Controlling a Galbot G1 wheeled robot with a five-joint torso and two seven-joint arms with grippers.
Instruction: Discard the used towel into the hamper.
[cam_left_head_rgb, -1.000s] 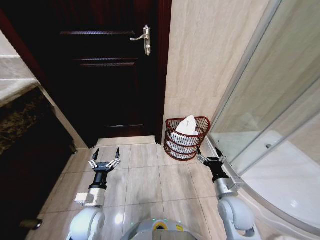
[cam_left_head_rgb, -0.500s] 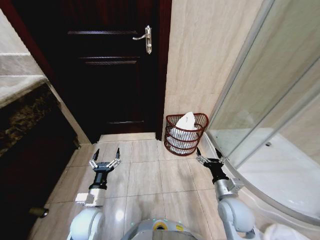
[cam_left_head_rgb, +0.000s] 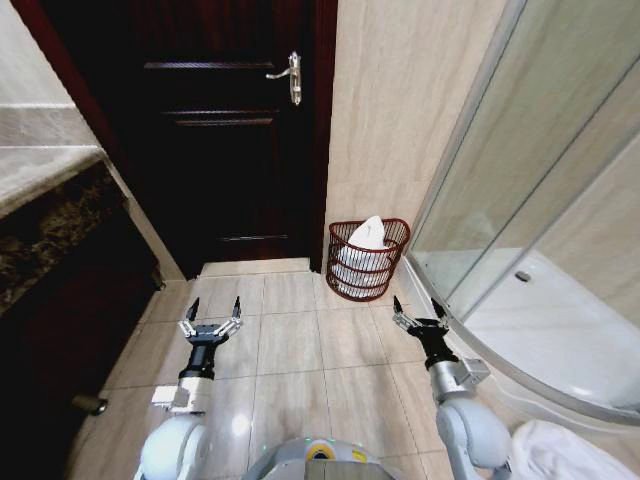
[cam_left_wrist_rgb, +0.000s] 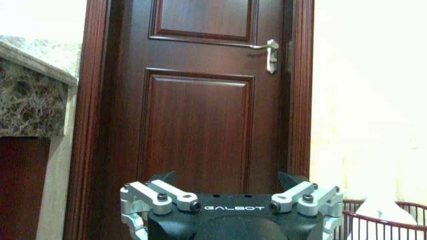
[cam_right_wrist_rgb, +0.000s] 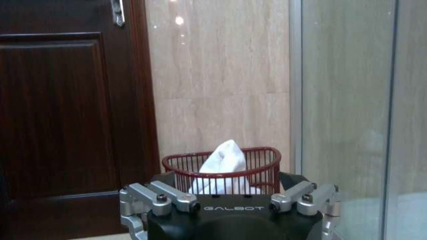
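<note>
Crumpled white towel (cam_left_head_rgb: 367, 236) peaks inside ribbed wire hamper (cam_left_head_rgb: 364, 276).

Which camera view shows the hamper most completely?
The head view: the hamper stands whole in the corner, with a white towel inside. The right wrist view shows its upper part behind the pincer. The left wrist view catches its rim.

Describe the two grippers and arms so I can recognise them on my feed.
Both match. The left gripper and right gripper have a black body lettered GALBOT in white, silver metal linkages with dark bolts, and dark pointed fingers. Behind each comes a black wrist, a silver-grey block, then a rounded pale grey arm shell. No loose cables show.
</note>
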